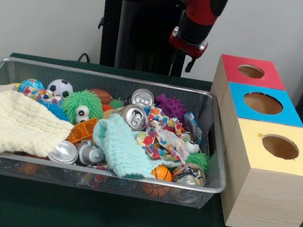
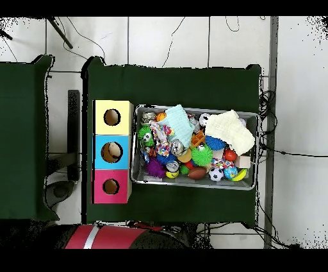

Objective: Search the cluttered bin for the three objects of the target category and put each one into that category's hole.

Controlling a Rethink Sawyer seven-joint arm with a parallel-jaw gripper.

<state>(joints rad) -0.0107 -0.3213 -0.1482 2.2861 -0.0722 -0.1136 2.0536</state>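
Observation:
The silver wire-mesh bin [image 1: 117,76] stands on the green table, full of clutter; it also shows in the overhead view [image 2: 192,185]. Inside lie several drink cans, such as one [image 1: 142,97] at the back and one [image 1: 134,116] in the middle. There are also a soccer ball [image 1: 60,87], a small basketball [image 1: 161,173], a green fuzzy toy [image 1: 82,105], a pale yellow cloth [image 1: 14,122], a teal cloth [image 1: 121,149] and a patterned cloth [image 1: 162,135]. The red and black arm [image 1: 196,18] shows, drawn back above the table's far side. The gripper is visible.
Three wooden boxes stand in a row right of the bin, each with a round hole in its top: red [image 1: 231,65], blue [image 1: 237,106], yellow [image 1: 256,131]. In the overhead view they lie left of the bin, with the blue box [image 2: 125,152] in the middle.

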